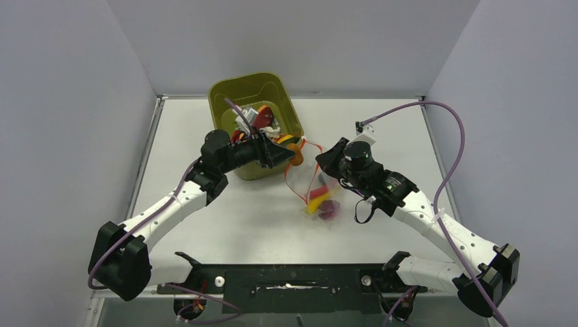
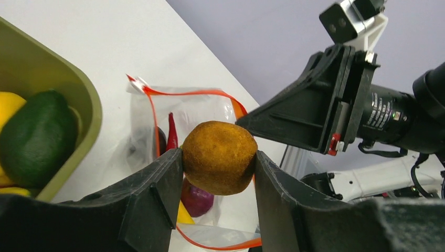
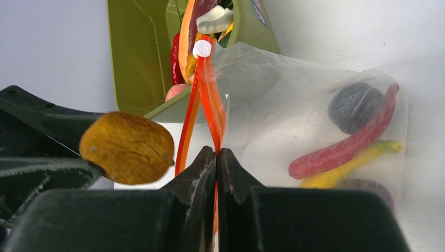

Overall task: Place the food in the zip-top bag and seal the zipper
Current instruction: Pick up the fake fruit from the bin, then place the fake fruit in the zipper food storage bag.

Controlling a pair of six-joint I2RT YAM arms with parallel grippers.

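My left gripper (image 2: 216, 155) is shut on a round brown-orange piece of food (image 2: 219, 157), held just above the open mouth of the zip-top bag (image 2: 202, 113). The red-orange zipper (image 2: 189, 92) loops round that mouth. My right gripper (image 3: 216, 152) is shut on the zipper (image 3: 202, 105) and holds one edge of the bag (image 3: 294, 94) up. Inside the bag lie a red pepper (image 3: 346, 144), a dark round piece (image 3: 356, 107) and a yellow banana (image 3: 341, 173). From above, the bag (image 1: 319, 197) lies between both grippers.
The olive-green bin (image 1: 225, 92) stands behind the left gripper with several more food pieces in it, among them a green avocado (image 2: 34, 136). Its wall (image 2: 86, 94) is close to the bag's mouth. Grey walls enclose the white table (image 1: 382, 136).
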